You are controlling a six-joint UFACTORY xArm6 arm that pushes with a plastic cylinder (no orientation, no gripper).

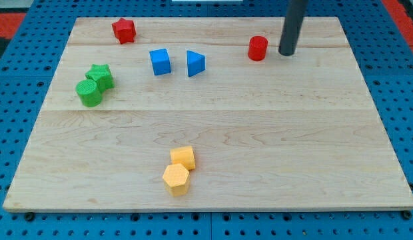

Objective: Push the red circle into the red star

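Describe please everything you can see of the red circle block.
The red circle is a short, plain red cylinder standing upright on the wooden board, near the view's top, right of centre. Its flat round top faces up. Nothing touches it: my tip stands just to its right with a small gap, and the blue triangle lies apart to its left.

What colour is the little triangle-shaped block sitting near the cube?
Blue. The blue triangular block lies just right of the blue cube, clear in the camera view.

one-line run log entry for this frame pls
my tip: right of red circle, apart | red star: far at view's left | in between: blue cube, blue triangle | push: not begun
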